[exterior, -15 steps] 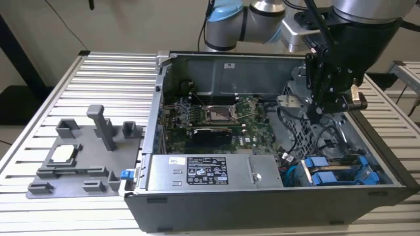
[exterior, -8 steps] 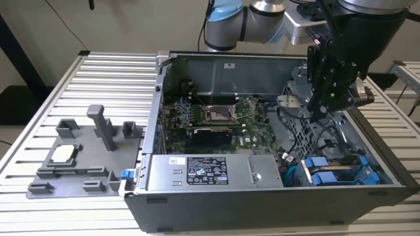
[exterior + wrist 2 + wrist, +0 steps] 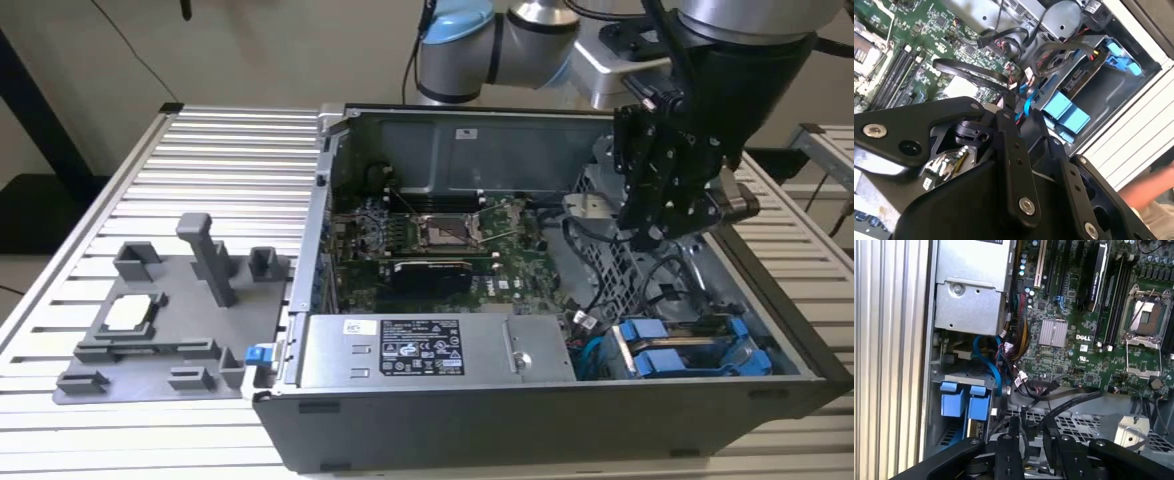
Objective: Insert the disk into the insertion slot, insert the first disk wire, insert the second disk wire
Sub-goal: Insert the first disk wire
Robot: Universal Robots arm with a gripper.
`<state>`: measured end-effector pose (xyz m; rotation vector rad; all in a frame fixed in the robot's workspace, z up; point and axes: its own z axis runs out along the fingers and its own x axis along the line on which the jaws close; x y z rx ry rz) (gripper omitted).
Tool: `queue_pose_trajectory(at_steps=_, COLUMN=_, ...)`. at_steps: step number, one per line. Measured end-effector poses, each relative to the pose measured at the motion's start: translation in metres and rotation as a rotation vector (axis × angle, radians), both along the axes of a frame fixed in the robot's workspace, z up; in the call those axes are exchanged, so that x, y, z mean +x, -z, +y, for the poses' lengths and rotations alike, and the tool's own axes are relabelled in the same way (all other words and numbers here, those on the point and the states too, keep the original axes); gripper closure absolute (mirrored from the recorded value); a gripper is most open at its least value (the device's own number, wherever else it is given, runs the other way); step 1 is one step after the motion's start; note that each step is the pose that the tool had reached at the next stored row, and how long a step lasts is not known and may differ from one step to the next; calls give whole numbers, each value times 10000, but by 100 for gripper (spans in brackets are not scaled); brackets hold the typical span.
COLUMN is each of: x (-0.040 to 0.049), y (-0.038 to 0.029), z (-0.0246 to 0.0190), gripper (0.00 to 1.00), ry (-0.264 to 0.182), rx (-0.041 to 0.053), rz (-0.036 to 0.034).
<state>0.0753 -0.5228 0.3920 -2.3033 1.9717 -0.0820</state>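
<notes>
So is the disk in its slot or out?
In, it seems: both blue carriers sit side by side inside the drive cage; I cannot tell which one you mean.

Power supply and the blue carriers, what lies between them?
In the first wrist view, blue cables run between the power supply and the carriers.

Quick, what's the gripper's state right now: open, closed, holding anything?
Gripper: partly open, holding nothing; it hangs inside the open black metal computer case.

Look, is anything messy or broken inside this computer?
Nothing looks broken or spilled. The computer case lies open, and loose black cables sprawl across the grey drive cage near the pincer.
</notes>
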Motion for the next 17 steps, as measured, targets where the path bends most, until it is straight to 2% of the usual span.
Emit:
queue_pose_trajectory(at_steps=2, x=0, y=26, z=0, gripper=67, ry=-345, rx=1, rz=0)
queue_pose_trajectory(at_steps=4, x=-1, y=56, z=0, gripper=67, ry=-434, rx=0, rz=-7)
queue_pose_trajectory(at_steps=9, x=-3, y=73, z=-3, gripper=69, ry=-344, rx=-1, rz=-11)
queue_pose_trajectory(at_steps=10, x=-3, y=74, z=-3, gripper=76, ry=-327, rx=0, rz=-12)
queue_pose_trajectory(at_steps=13, x=-3, y=74, z=-3, gripper=76, ry=-310, rx=0, rz=-12)
queue_pose_trajectory(at_steps=15, x=-3, y=74, z=-3, gripper=78, ry=-308, rx=0, rz=-12)
queue_pose_trajectory(at_steps=16, x=-3, y=74, z=-3, gripper=84, ry=-308, rx=-1, rz=-12)
queue_pose_trajectory(at_steps=17, x=-3, y=74, z=-3, gripper=84, ry=-308, rx=-1, rz=-12)
